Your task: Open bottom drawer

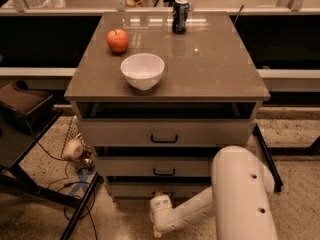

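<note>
Three drawers sit under the tabletop (pixel 92 81), which carries an apple (pixel 118 40), bowl (pixel 143 70) and can (pixel 180 15). The bottom drawer (pixel 129 189), lowest and slimmest, looks unopened. The gripper (pixel 159 196) hangs low at its front, probably to reach the handle. It is open, not clamped.

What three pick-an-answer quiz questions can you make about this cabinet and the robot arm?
1. Where is the gripper? A on the tabletop; B low, at the bottom drawer front; C up in the air.
2. What colour is the bowl? A blue; B black; C white.
3. How does the can stand? A upright; B lying down; C crushed flat.

Answers: B, the arm ends at the lowest front. C, it looks white beside the red apple. A, its top faces up.
</note>
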{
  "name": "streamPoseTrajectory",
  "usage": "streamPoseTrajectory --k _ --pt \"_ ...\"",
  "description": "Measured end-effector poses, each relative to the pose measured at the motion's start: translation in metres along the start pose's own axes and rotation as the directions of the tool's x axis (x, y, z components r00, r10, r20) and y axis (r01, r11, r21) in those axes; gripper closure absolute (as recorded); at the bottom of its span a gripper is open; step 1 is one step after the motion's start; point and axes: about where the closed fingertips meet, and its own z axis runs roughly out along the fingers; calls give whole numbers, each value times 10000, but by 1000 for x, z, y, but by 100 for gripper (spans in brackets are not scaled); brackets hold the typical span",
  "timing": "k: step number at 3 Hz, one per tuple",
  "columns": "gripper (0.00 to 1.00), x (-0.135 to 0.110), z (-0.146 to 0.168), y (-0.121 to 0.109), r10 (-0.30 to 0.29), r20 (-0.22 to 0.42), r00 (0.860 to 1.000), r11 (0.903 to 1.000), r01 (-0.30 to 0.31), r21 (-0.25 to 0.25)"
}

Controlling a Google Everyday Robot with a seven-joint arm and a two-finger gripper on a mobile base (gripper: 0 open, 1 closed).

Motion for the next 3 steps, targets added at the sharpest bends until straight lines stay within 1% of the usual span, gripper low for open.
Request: streamPoseTrajectory --k 1,2,3 --pt "0 -11 43 -15 -617 -478 9969 9980 608 -194" --pt "0 -11 43 -15 -617 -478 9969 9980 608 -194" --pt "0 -4 46 -14 -606 -569 9965 9976 587 -354"
